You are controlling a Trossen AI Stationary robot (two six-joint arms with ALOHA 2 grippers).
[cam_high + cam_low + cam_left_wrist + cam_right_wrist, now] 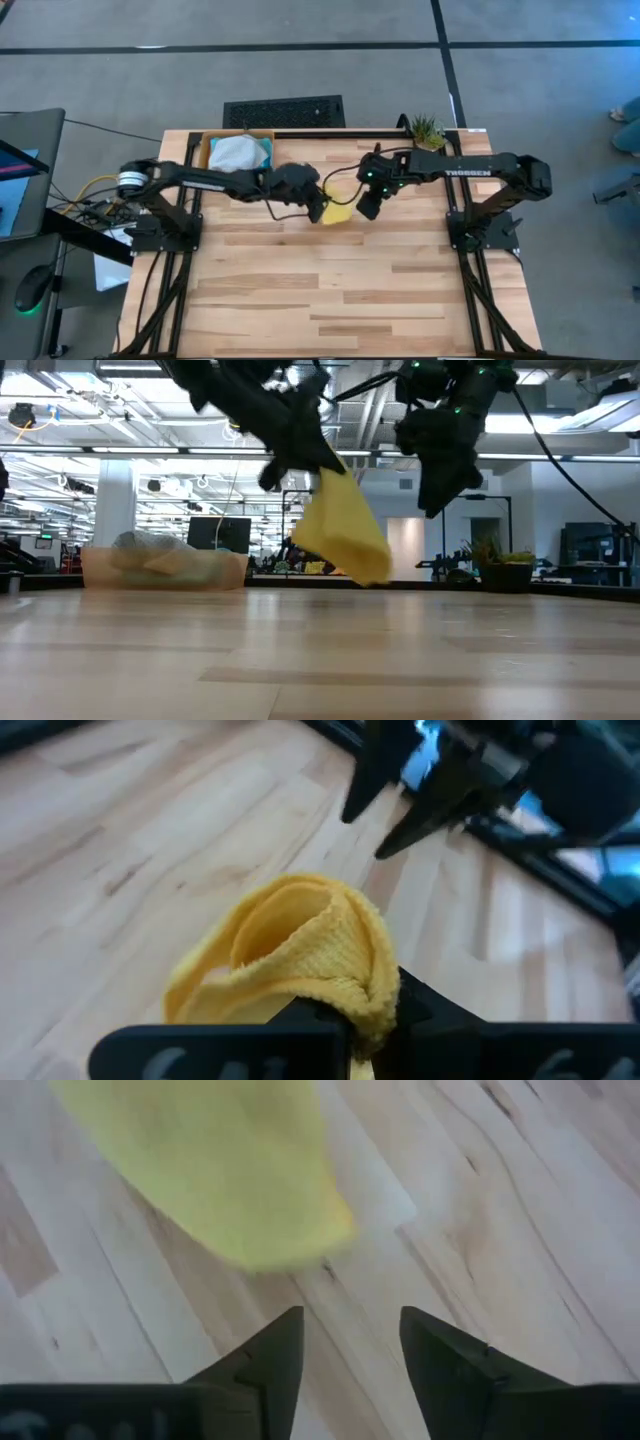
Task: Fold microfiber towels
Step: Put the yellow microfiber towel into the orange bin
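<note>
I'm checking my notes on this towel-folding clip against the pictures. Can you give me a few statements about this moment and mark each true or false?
1. The left gripper is shut on the yellow towel. True.
2. The yellow towel lies flat on the table. False: it hangs lifted in the air, clear of the wood in the low view.
3. The right gripper holds the yellow towel too. False: its fingers are open and empty, beside the towel.
4. A tray at the table's far left corner holds other towels. True.
5. A small plant stands near the right arm's base. True.
</note>
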